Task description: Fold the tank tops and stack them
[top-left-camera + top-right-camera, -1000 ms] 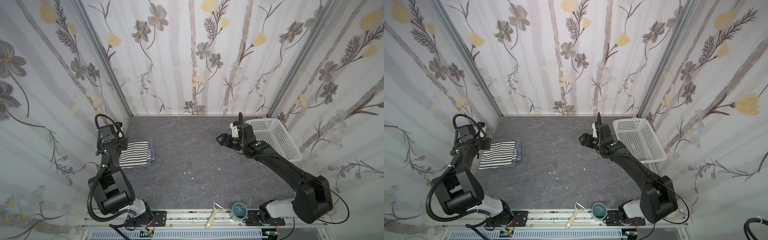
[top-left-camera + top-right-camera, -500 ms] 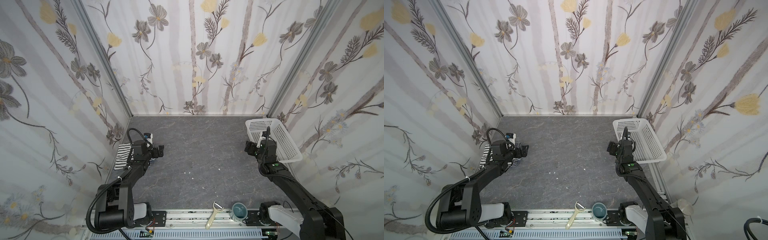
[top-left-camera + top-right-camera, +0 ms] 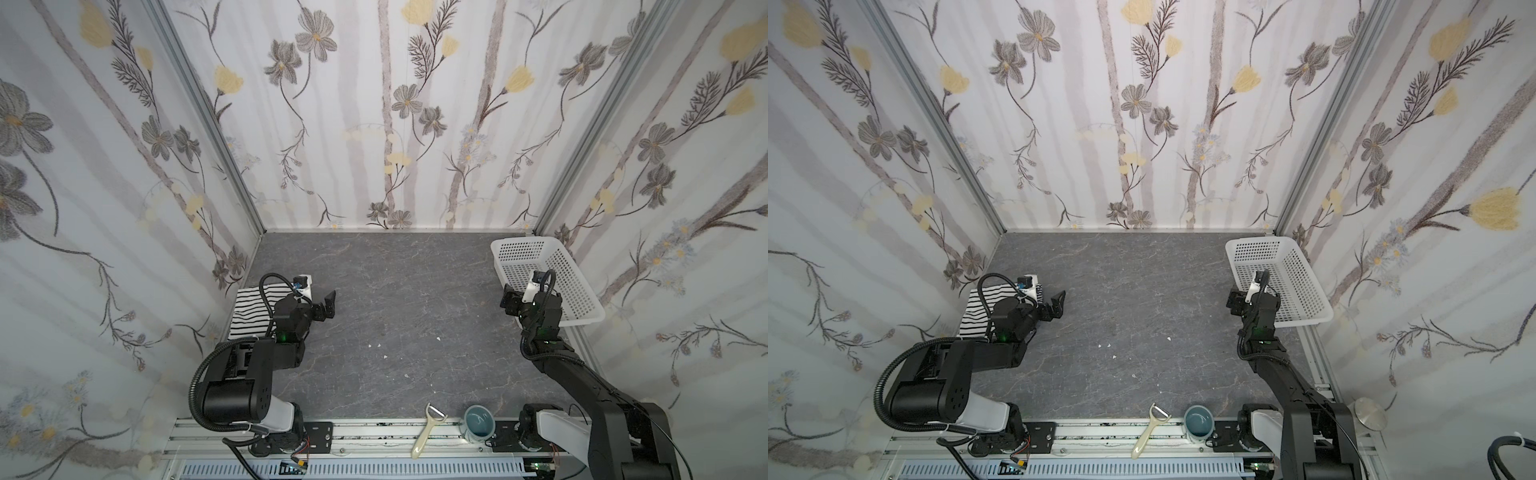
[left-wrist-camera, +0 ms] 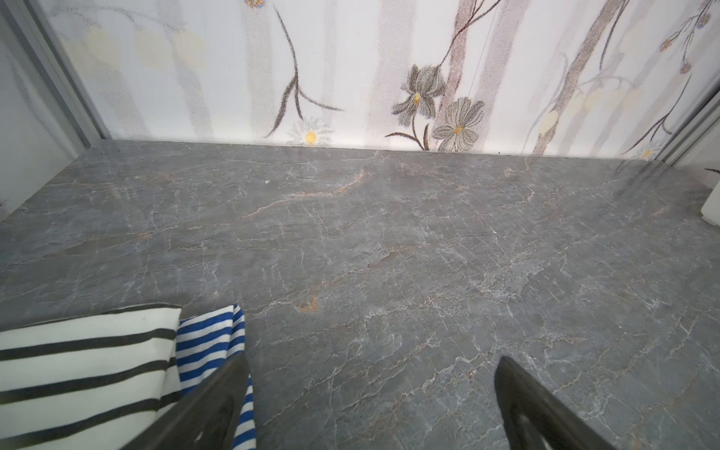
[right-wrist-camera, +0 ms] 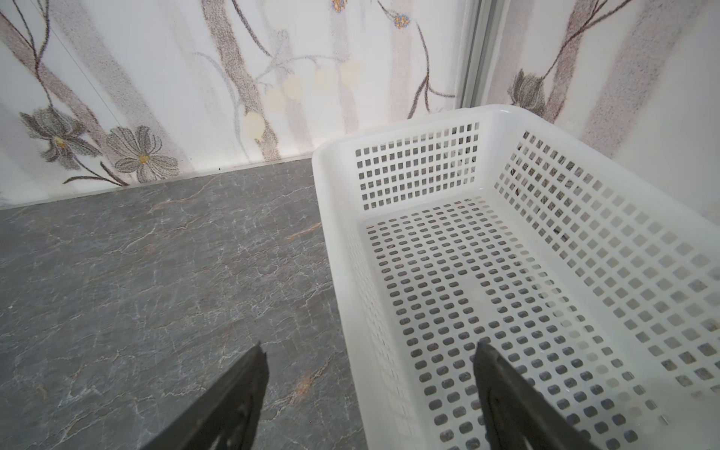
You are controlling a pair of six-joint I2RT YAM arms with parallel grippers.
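Observation:
The tank tops lie folded in a stack by the left wall. The white one with black stripes is on top. An edge of the blue-and-white striped one sticks out beneath it. My left gripper hovers just right of the stack, open and empty, over bare table. My right gripper is open and empty above the near left rim of the white basket, one finger over the table and one over the basket floor.
The basket holds nothing and stands against the right wall. A peeler and a blue cup rest on the front rail. A few white crumbs dot the grey marble table. Patterned walls close in three sides.
My left gripper came off the far left of the stack, swung to its right side and opened wide. My right arm drew back from the table's middle to the basket.

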